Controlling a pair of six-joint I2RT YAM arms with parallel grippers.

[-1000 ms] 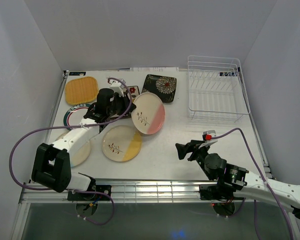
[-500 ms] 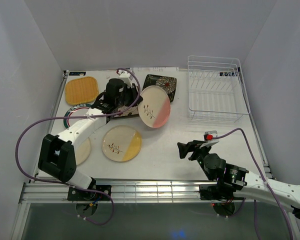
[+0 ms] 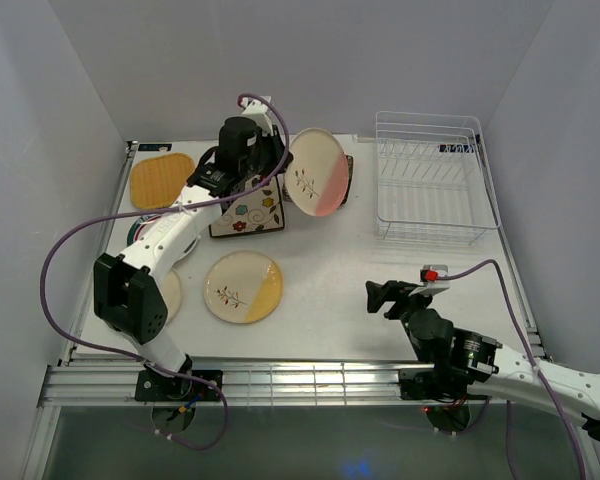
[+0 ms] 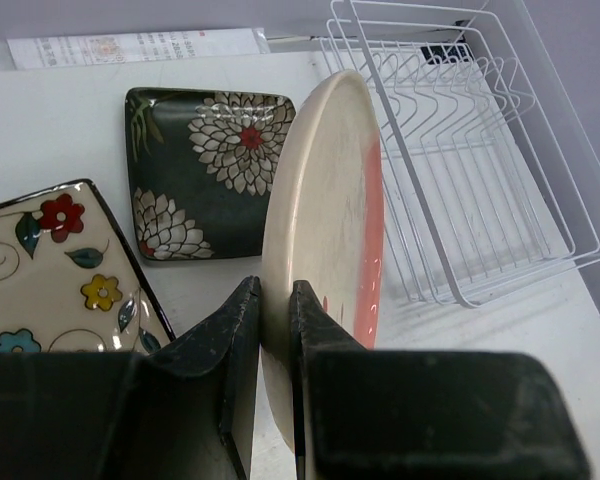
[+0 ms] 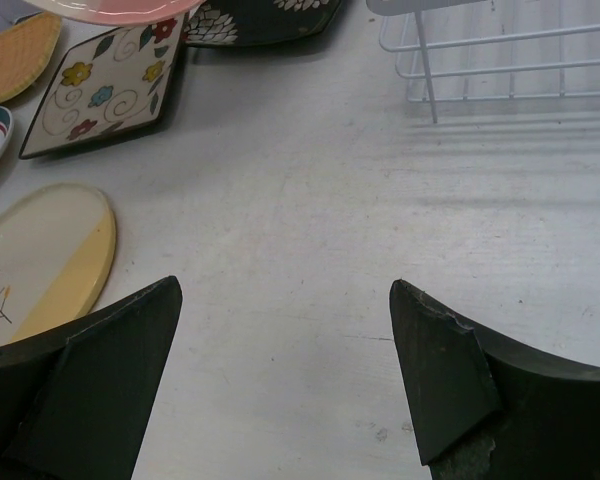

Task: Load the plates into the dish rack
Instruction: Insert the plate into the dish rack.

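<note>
My left gripper point(image 3: 277, 160) is shut on the rim of the pink-cream round plate point(image 3: 317, 172) and holds it on edge in the air at the back of the table, left of the white wire dish rack point(image 3: 430, 180). In the left wrist view my fingers point(image 4: 242, 330) pinch the plate point(image 4: 325, 230), with the rack point(image 4: 460, 180) to its right and nothing in it. The black floral plate point(image 4: 205, 170) and the cream floral plate point(image 3: 250, 212) lie under it. The yellow-cream plate point(image 3: 243, 286) lies mid-left. My right gripper point(image 3: 383, 297) is open and empty over bare table point(image 5: 283, 288).
The orange ribbed plate point(image 3: 160, 180) lies at the back left. The green-rimmed plate point(image 3: 135, 236) and the blue-cream plate point(image 3: 170, 297) are partly hidden by my left arm. White walls close in the table on three sides.
My left gripper has lifted the pink-cream plate and carried it back and to the right, tipping it on edge. The cream floral plate is uncovered. The right gripper has shifted slightly right.
</note>
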